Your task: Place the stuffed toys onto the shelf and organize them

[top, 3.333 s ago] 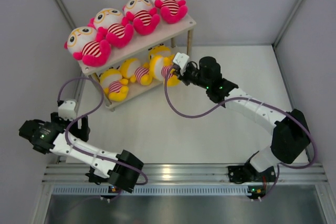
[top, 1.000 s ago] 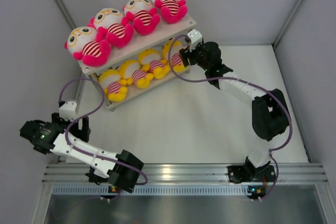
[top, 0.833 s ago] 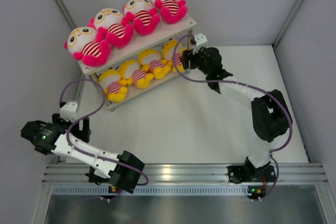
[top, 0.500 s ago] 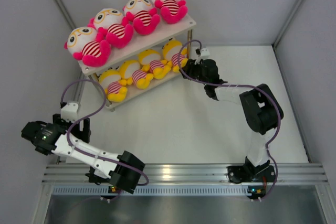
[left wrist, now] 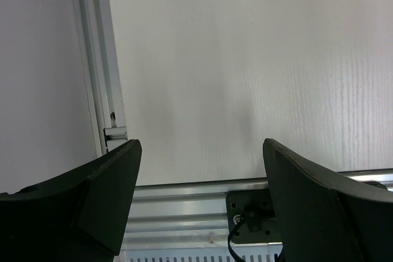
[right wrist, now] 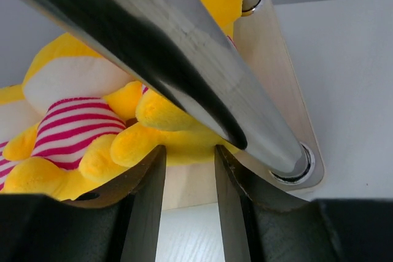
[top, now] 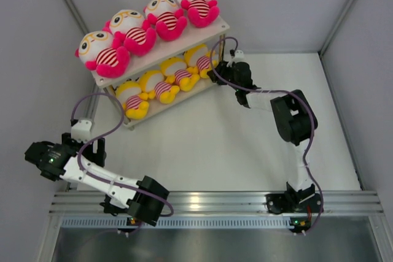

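Last doll shelved: the right gripper (top: pixel 215 76) has set the fourth yellow doll (top: pixel 201 59) at the right end of the shelf's (top: pixel 215 30) lower board (top: pixel 167 105), having carried it in front of the rack seconds earlier. It has since dropped low and stayed by the shelf's right end. Its fingers (right wrist: pixel 144 188) have opened to a slim gap with nothing between them; the doll's foot lies just beyond the tips, apart from them. One metal leg (right wrist: pixel 184 59) cuts across the wrist view, so close to the shelf has the arm come.

That appears to leave every toy off the table (top: pixel 202 145) — four pink-limbed dolls (top: pixel 132 29) in a row on the top board, four yellow-limbed ones below, sorted by colour. Only a tidy-up, if any, seems left.

The stuffed toys are round-headed, with cream faces, glasses and red-and-white striped bellies. Those on top sit facing the near side, shoulder to shoulder. The new arrival (right wrist: pixel 73 128) leans toward its neighbour, limbs splayed over the board's edge.

The left gripper (left wrist: pixel 201 144) hangs near the left edge of the table, well apart from the shelf — fingers spread wide and holding nothing, as they were a second ago.
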Robot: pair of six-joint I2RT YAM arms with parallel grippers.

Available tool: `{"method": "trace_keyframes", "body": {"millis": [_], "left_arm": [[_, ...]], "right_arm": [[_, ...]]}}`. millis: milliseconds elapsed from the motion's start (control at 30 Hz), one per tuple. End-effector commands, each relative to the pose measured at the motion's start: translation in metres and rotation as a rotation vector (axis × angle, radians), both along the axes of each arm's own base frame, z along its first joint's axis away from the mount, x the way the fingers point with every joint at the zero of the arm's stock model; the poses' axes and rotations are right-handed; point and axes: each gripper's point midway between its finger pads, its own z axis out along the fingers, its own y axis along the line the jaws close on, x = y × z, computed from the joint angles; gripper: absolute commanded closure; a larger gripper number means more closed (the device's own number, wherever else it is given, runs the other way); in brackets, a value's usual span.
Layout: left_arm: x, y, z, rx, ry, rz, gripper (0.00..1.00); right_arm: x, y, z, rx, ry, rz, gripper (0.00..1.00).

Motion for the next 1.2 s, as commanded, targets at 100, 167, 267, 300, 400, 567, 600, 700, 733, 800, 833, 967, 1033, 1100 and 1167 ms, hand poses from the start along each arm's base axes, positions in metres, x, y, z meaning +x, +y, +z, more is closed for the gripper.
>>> {"method": "trace_keyframes", "body": {"millis": [100,167,267,300,400,567,600,700,733,800,833,967,1033,1100,1167], "left_arm": [[-0.010,-0.034,-0.008,-0.147,0.043,-0.026,0.14],[-0.010,-0.034,-0.009,-0.149,0.044,-0.027,0.14],[-0.011,-0.035,-0.011,-0.153,0.051,-0.024,0.14],[-0.012,-0.034,-0.011,-0.154,0.057,-0.019,0.14],[-0.013,-0.035,-0.013,-0.159,0.061,-0.020,0.14],[-0.013,-0.028,-0.025,-0.202,0.089,0.027,0.14],[-0.012,-0.020,-0.031,-0.195,0.094,0.050,0.14],[-0.012,0.001,-0.053,-0.230,0.147,0.125,0.14],[-0.013,0.006,-0.060,-0.234,0.165,0.144,0.15],[-0.009,0.020,-0.070,-0.257,0.166,0.198,0.15],[-0.005,0.034,-0.082,-0.259,0.174,0.222,0.17],[0.007,0.056,-0.108,-0.266,0.259,0.286,0.22],[0.021,0.054,-0.111,-0.244,0.252,0.248,0.22],[0.036,0.055,-0.114,-0.170,0.242,0.248,0.22],[0.053,0.053,-0.116,-0.111,0.224,0.239,0.22]], "right_arm": [[0.010,0.004,0.024,0.061,-0.050,0.018,0.57],[0.008,0.003,0.024,0.050,-0.051,0.020,0.53],[-0.003,-0.005,0.034,0.028,-0.072,0.011,0.40],[-0.012,-0.012,0.040,0.014,-0.085,0.002,0.33],[-0.031,-0.028,0.065,-0.017,-0.144,-0.022,0.03],[-0.061,-0.057,0.084,-0.105,-0.155,-0.074,0.01],[-0.067,-0.064,0.097,-0.120,-0.173,-0.094,0.01],[-0.074,-0.094,0.089,-0.231,-0.149,-0.190,0.01],[-0.072,-0.110,0.085,-0.267,-0.139,-0.252,0.01],[-0.075,-0.135,0.072,-0.343,-0.113,-0.320,0.00],[-0.072,-0.158,0.068,-0.377,-0.099,-0.402,0.01],[-0.071,-0.215,0.042,-0.394,-0.017,-0.534,0.01],[-0.068,-0.246,0.036,-0.372,0.010,-0.596,0.01],[-0.072,-0.264,0.028,-0.405,0.017,-0.630,0.01],[-0.073,-0.282,0.027,-0.439,-0.013,-0.682,0.01]]}}
